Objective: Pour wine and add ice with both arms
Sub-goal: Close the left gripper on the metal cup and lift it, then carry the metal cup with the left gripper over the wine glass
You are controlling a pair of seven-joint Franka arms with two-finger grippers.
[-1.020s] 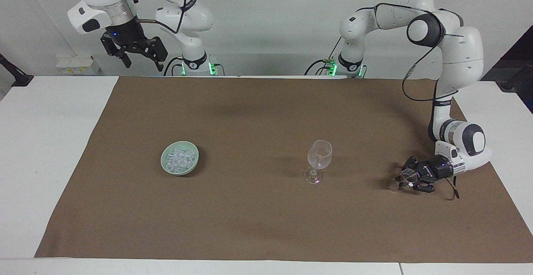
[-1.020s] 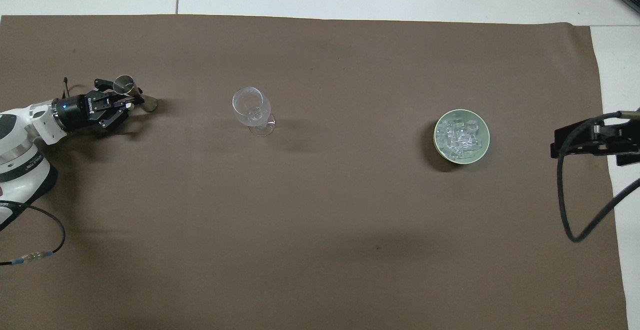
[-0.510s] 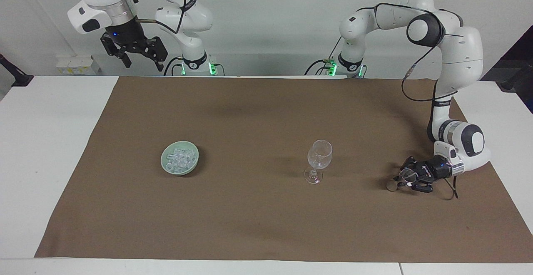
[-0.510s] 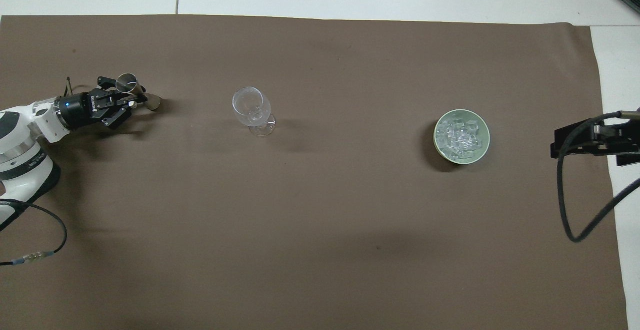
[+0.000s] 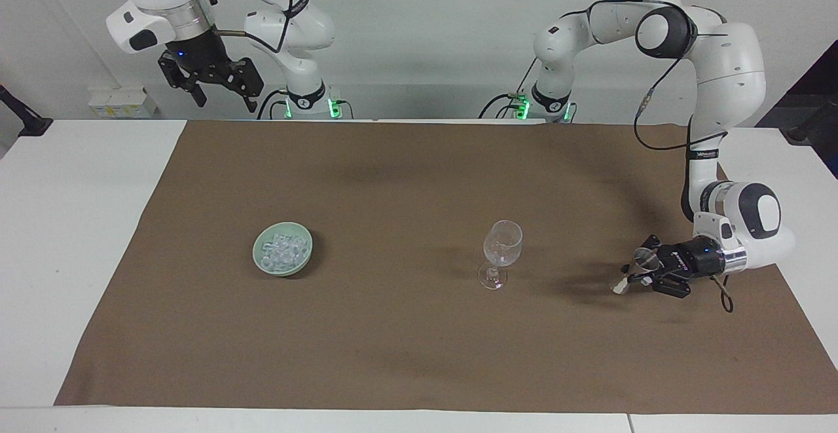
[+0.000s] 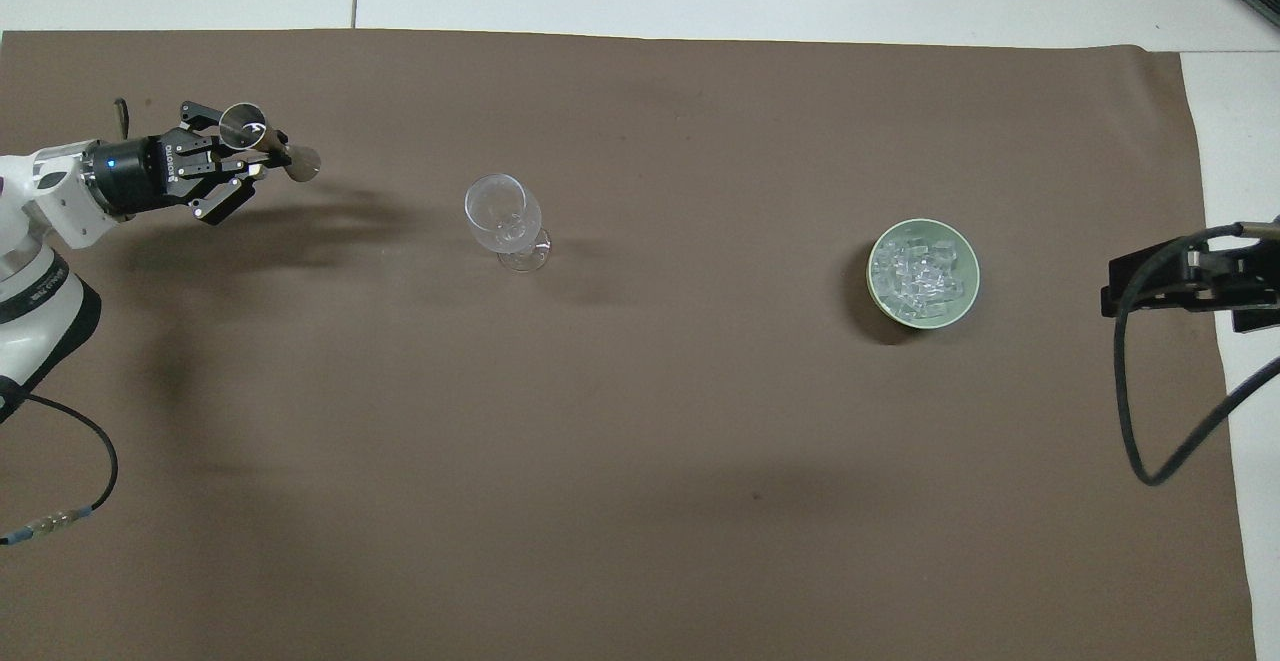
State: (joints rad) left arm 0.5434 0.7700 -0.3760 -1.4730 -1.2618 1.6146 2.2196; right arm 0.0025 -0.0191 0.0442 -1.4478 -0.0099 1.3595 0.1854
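Your left end effector (image 5: 634,274) grips a small jigger (image 5: 645,260) over the cloth (image 5: 406,341); your right end effector (image 5: 219,95) waits, wide.

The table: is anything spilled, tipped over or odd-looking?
Nothing stands out. The wine glass stands upright, the ice sits inside its green bowl, and the left gripper holds a small metal cup.

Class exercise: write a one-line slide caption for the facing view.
Left gripper lifts a small metal jigger beside the wine glass; right gripper waits open, ice untouched.
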